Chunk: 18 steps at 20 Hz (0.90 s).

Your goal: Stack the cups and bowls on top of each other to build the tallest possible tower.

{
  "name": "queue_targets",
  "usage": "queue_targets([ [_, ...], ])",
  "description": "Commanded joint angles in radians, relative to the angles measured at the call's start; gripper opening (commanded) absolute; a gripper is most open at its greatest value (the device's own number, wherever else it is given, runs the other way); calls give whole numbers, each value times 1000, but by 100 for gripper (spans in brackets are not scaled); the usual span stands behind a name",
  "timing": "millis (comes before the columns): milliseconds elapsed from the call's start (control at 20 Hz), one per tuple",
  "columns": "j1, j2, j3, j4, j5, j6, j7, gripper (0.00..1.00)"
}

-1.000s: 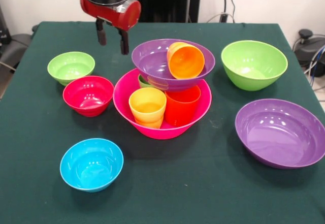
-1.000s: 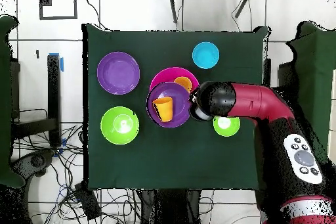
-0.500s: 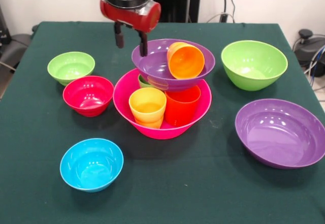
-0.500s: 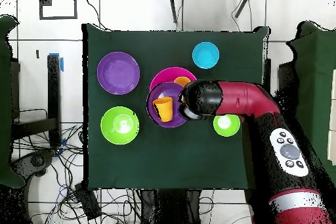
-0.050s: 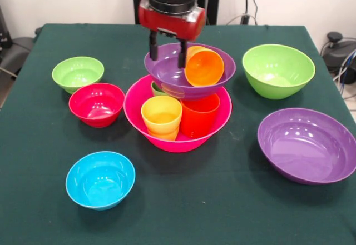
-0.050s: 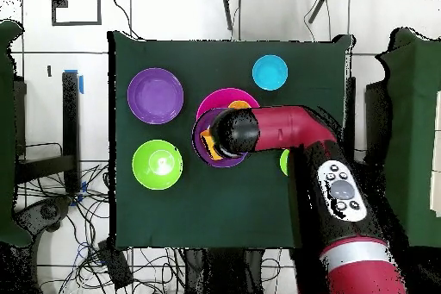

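The tower's base is the large hot-pink bowl [image 5: 135, 105] at mid-table. Inside it stand a yellow-orange cup [image 5: 162, 117], a red-orange cup [image 5: 199, 115] and a green cup [image 5: 157, 89] that is mostly hidden. A shallow purple bowl [image 5: 171, 80] rests on those cups, and an orange cup [image 5: 204, 66] lies on its side in it. My gripper [image 5: 167, 55] is open, its fingertips dipping into that purple bowl just left of the orange cup, holding nothing. In the overhead view my arm [image 6: 288, 127] covers most of the stack.
Loose bowls surround the stack: small light-green [image 5: 78, 73], red [image 5: 97, 104], blue [image 5: 100, 179], medium light-green [image 5: 278, 70] and a second purple one [image 5: 307, 145]. From above, the purple [image 6: 155, 96], green [image 6: 158, 164] and blue [image 6: 270, 72] bowls show.
My gripper has moved from beside the stack, near the red bowl's side, to over the top purple bowl, and stays open. No cup or bowl has moved.
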Motion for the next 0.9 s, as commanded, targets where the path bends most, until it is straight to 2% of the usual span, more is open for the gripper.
queue_targets([
  [50, 88, 58, -69, 60, -118, -117, 58, 100],
  [200, 151, 78, -129, 34, -167, -157, 100, 100],
  [350, 280, 102, -275, -26, -290, -221, 216, 100],
  [450, 302, 115, -312, -38, -303, -243, 218, 100],
  [650, 333, 141, -355, -68, -285, -260, 215, 100],
  [900, 347, 167, -374, -82, -218, -254, 182, 100],
])
